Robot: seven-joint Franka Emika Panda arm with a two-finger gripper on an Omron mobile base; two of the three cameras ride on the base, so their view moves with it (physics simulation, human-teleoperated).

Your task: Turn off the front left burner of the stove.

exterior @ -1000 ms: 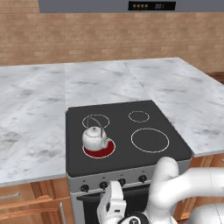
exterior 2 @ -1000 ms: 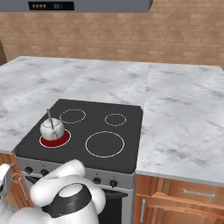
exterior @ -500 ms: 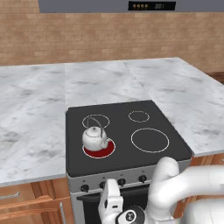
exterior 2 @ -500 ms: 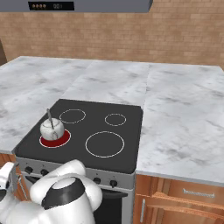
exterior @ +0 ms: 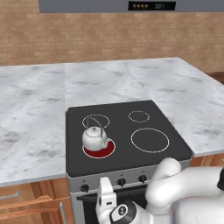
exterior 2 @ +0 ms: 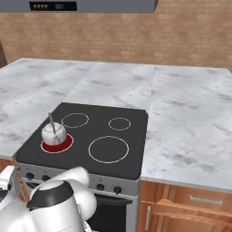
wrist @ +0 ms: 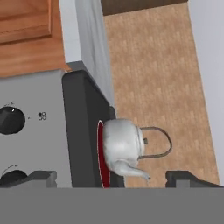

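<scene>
Hand view: knob [wrist: 9,119] close; base views: front left burner [exterior: 99,148] red.

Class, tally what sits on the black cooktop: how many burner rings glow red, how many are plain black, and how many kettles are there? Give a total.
Red-glowing rings: 1, the front left burner
Plain black rings: 3
Kettles: 1, the white kettle
Total: 5

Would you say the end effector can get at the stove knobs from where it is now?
Probably yes. The end effector sits low in front of the stove, its open fingertips facing the grey panel, and nothing lies between it and the nearest knob.
</scene>
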